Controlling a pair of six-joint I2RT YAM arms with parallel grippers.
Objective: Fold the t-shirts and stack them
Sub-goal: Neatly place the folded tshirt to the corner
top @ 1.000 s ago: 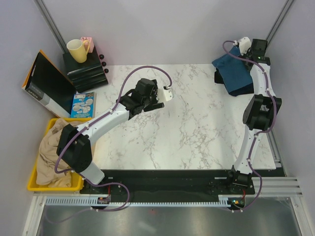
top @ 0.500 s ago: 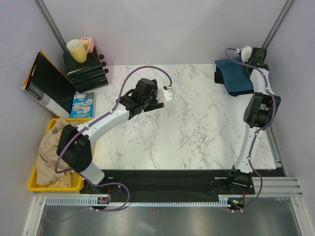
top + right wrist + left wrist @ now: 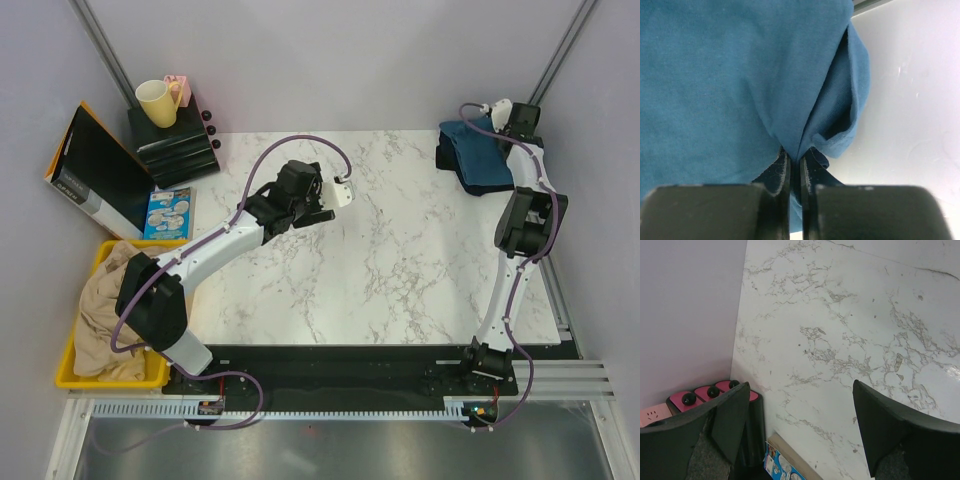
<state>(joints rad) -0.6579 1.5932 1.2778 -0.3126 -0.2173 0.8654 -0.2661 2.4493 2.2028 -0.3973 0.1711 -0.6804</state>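
My right pincer (image 3: 795,162) is clenched on a thin fold of the steel-blue t-shirt (image 3: 715,75), whose bulk spreads ahead and to the left of the fingers. The left pincer (image 3: 800,425) hangs spread and empty over the worktop (image 3: 840,315), well apart from the cloth. The bite is shallow (just a pinched ridge), so a quick pull could slip it free. The navy t-shirt (image 3: 492,182) lies underneath, I think; friction might drag it along and spoil the stack.

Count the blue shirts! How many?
2, piled in the far right corner: the steel-blue t-shirt, pinched by the right end effector, and the navy t-shirt at its near side. Others may hide below.
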